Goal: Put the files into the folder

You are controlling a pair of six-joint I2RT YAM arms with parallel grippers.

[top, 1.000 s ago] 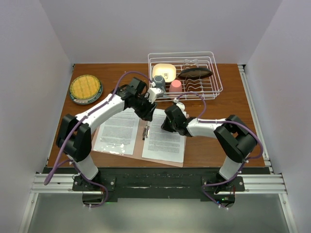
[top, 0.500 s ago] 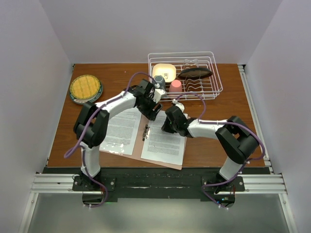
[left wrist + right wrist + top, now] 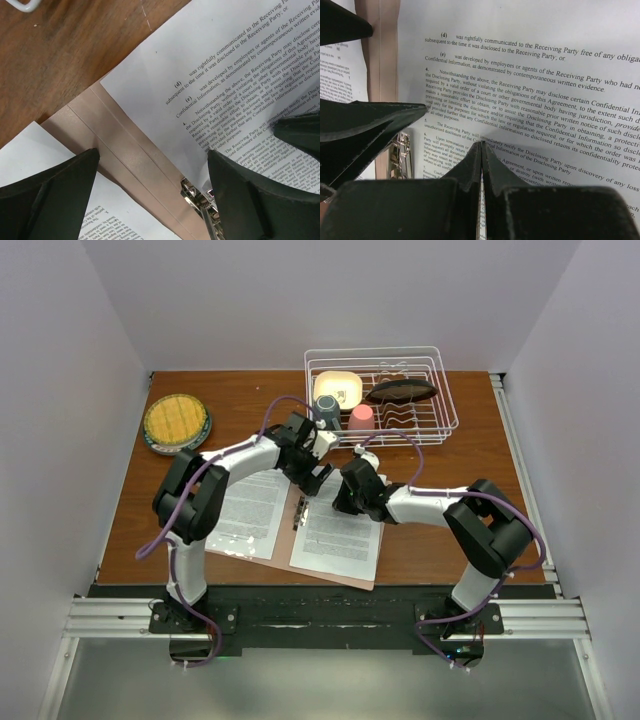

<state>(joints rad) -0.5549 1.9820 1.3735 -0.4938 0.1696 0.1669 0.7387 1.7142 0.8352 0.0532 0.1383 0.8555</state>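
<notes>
- Folder (image 3: 284,538) is laid open and flat on the near half of the table (image 3: 450,490), its spine running away from the arms. Its pink card is seen as a strip between the two sheets in both wrist views (image 3: 120,165) (image 3: 382,60).
- A white wire rack (image 3: 447,400) is set at the far edge of the table, just beyond the folder. A cream bowl (image 3: 338,388), a dark oval dish (image 3: 401,390), a pink cup (image 3: 361,418) and a grey cup (image 3: 326,408) are held in it.
- Files are found one on each leaf. The left sheet (image 3: 245,512) (image 3: 30,150) (image 3: 340,70) is laid on the left leaf. The right sheet (image 3: 340,538) (image 3: 225,65) (image 3: 545,75) is laid on the right leaf, its inner edge just beside the spine.
- The left gripper (image 3: 318,478) (image 3: 152,160) is held over the far end of the spine. Its jaws are spread wide, one finger above each sheet, with nothing between them.
- The right gripper (image 3: 340,502) (image 3: 481,150) is set just beside the left one, over the far inner part of the right sheet. Its jaws are pressed together, tips pointed at the print. Whether the paper is touched cannot be told.
- A plate (image 3: 176,422) with a yellow round on it is placed at the far left corner.
- A silver clip (image 3: 298,512) (image 3: 200,200) (image 3: 400,155) is fixed along the spine, just nearer than the left gripper's fingers.
</notes>
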